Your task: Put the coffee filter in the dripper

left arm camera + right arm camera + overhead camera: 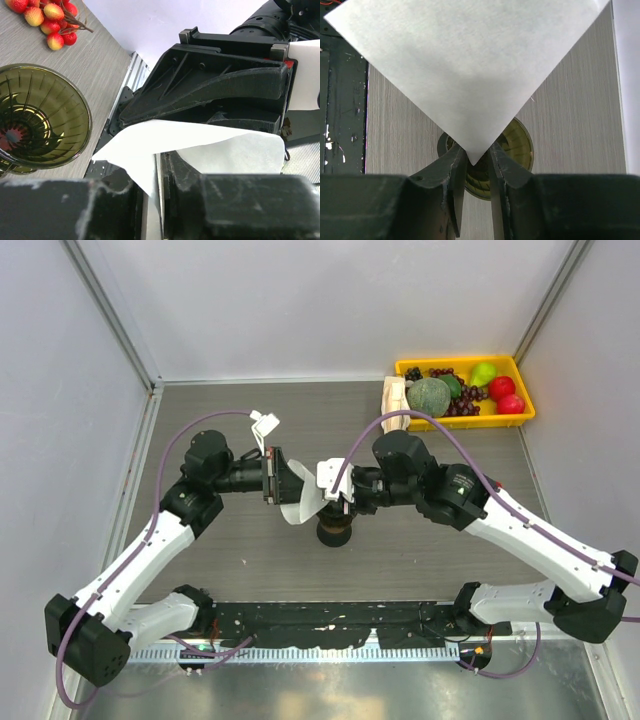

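Observation:
The coffee filter (303, 502) is a flat white paper cone held in the air just left of and above the dripper (335, 530), a dark olive funnel standing at the table's middle. My left gripper (283, 483) is shut on the filter's edge; in the left wrist view the paper (200, 145) runs down into the narrow gap between its fingers. My right gripper (336, 492) hovers over the dripper, jaws a little apart. In the right wrist view the filter's tip (475, 150) sits between its fingers (452, 170), with the dripper (520, 145) right below.
A yellow tray (524, 375) of fruit stands at the back right, with a pack of white papers (396, 398) at its left end. A bunch of red fruit (45, 20) lies to the right of the dripper (40, 120). A black mat (330, 620) lines the near edge.

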Action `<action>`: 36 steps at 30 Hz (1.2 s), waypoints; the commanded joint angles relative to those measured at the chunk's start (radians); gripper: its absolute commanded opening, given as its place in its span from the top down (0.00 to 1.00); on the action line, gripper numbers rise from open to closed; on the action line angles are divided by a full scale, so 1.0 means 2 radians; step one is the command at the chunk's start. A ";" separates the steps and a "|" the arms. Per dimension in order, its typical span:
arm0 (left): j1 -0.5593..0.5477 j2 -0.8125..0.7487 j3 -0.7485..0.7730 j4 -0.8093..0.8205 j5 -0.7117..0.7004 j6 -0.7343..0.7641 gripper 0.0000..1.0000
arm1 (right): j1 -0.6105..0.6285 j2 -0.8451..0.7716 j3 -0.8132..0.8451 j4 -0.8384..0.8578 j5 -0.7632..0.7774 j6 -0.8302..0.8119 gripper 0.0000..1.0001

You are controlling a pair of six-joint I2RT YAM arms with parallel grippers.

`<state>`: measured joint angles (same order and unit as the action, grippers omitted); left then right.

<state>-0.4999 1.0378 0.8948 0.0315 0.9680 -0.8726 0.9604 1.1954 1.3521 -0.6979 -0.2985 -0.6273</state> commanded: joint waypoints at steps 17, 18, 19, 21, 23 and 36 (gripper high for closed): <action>-0.019 -0.014 0.026 -0.052 0.013 0.103 1.00 | -0.010 -0.012 0.016 0.010 -0.072 0.045 0.41; -0.021 -0.015 0.029 -0.056 0.014 0.108 1.00 | -0.010 -0.010 0.017 0.011 -0.074 0.048 0.46; -0.020 -0.016 0.030 -0.060 0.013 0.113 1.00 | -0.009 -0.009 0.017 0.011 -0.075 0.049 0.49; -0.021 -0.018 0.037 -0.075 0.009 0.122 1.00 | -0.010 -0.009 0.014 0.010 -0.076 0.049 0.57; -0.020 -0.019 0.041 -0.085 0.008 0.131 0.99 | -0.010 -0.012 0.011 0.010 -0.077 0.048 0.61; -0.009 -0.028 0.034 -0.089 0.008 0.127 0.68 | -0.016 -0.032 -0.004 0.012 -0.078 0.044 0.87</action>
<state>-0.5312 1.0050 0.9352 -0.1452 0.9718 -0.6231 0.9337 1.1713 1.3468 -0.7048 -0.4458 -0.5426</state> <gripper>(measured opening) 0.258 0.151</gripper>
